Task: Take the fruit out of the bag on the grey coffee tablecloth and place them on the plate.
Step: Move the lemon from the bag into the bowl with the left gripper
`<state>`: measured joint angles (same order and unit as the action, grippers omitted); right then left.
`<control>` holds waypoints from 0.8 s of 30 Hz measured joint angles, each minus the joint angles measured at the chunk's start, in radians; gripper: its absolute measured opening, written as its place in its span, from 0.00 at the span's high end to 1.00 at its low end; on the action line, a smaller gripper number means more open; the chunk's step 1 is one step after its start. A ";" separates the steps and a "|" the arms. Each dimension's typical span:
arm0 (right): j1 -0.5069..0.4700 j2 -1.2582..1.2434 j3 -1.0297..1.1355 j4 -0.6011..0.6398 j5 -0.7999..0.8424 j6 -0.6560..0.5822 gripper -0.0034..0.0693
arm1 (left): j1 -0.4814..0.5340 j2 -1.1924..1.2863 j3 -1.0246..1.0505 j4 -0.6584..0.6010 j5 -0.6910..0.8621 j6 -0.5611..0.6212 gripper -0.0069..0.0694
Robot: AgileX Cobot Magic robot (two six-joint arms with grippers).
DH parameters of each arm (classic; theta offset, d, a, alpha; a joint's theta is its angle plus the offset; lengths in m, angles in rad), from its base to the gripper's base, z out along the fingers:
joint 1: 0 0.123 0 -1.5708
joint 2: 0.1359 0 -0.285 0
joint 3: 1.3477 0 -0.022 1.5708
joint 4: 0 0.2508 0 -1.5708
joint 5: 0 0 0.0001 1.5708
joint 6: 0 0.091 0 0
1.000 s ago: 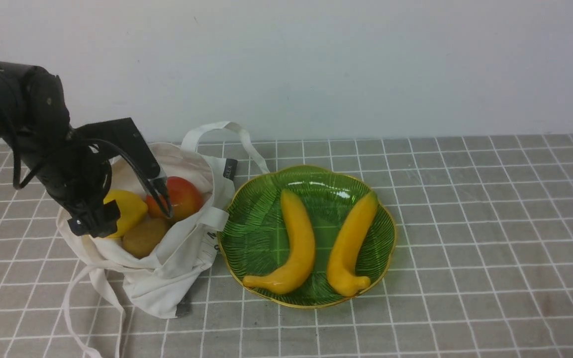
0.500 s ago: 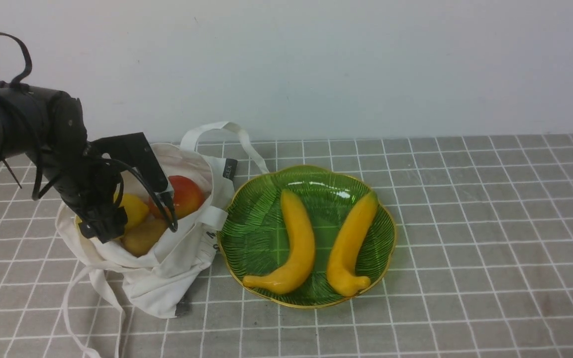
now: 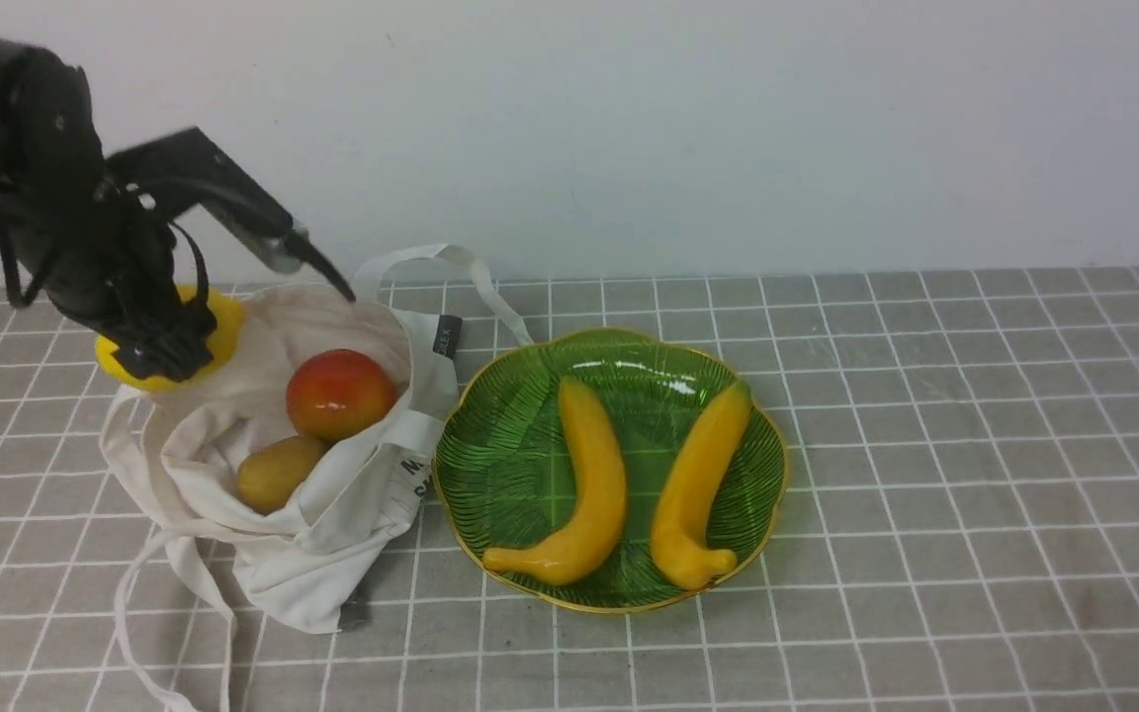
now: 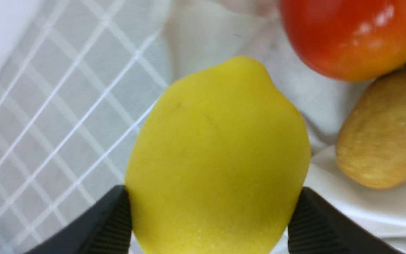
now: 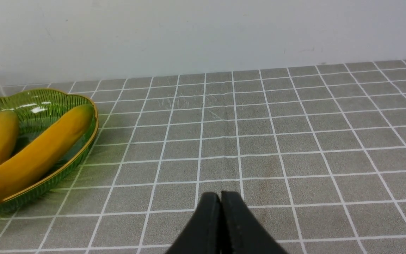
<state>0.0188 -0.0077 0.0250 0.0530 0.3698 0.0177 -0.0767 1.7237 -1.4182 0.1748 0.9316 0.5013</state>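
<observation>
My left gripper (image 4: 211, 197) is shut on the bright yellow lemon (image 4: 217, 158), its black fingers (image 4: 111, 218) pressed against both sides. In the front view the lemon (image 3: 219, 326) hangs above the far left rim of the off-white bag (image 3: 332, 534). The bag lies open on the grey coffee tablecloth (image 3: 925, 494). Inside it rest the red-orange fruit (image 3: 340, 394) and the brown kiwi (image 3: 278, 473). The green plate (image 3: 520, 445) sits just right of the bag. My right gripper (image 5: 220, 197) is shut and empty, low over the cloth right of the plate.
Two long yellow bananas (image 3: 589, 485) (image 3: 698, 485) lie side by side on the plate, taking up its middle. The bag's strap handles (image 3: 431, 257) trail behind and in front of it. A pale wall stands along the back of the table.
My left gripper closed on the lemon inside the bag, then rose up and to the left with it. The red-orange fruit and kiwi now show fully in the bag.
</observation>
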 joint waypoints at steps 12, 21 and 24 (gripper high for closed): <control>0.000 0.000 0.000 0.000 0.000 0.000 0.97 | -0.189 -0.011 -0.038 -0.559 0.088 -0.229 0.25; 0.000 0.000 0.000 0.000 0.000 0.000 0.97 | -0.330 0.154 -0.039 -0.587 -0.131 -0.231 0.25; 0.000 0.000 0.000 0.000 0.000 0.000 0.97 | -0.345 0.184 -0.039 -0.590 -0.178 -0.231 0.23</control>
<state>0.0188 -0.0077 0.0250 0.0530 0.3698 0.0177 -0.4214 1.9080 -1.4571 -0.4157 0.7532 0.2699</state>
